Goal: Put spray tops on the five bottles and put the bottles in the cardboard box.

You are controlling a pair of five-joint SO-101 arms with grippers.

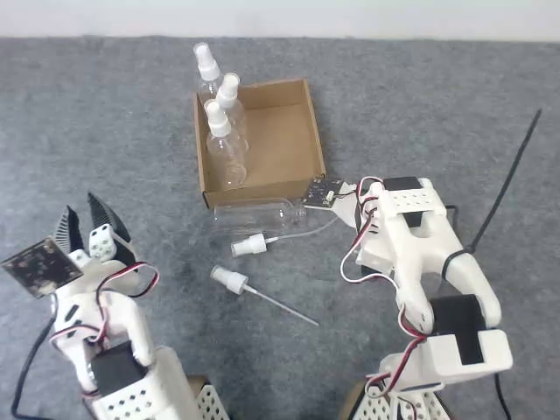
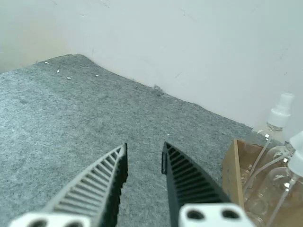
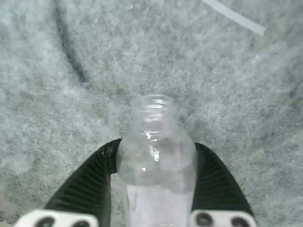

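The high camera looks down over the table (image 1: 437, 105) from above, with the arms at its near edge. The left wrist camera faces low along the left claw (image 2: 144, 146) toward the wall (image 2: 189, 47), sharing the cardboard box (image 2: 233, 165) with the high view. The right wrist camera looks steeply down, close over the uncapped bottle (image 3: 156, 165).

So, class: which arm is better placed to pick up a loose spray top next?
Left. The right hand grips the uncapped bottle, while the left hand is open and empty. A loose spray top lies on the mat between the arms, probably within its reach.
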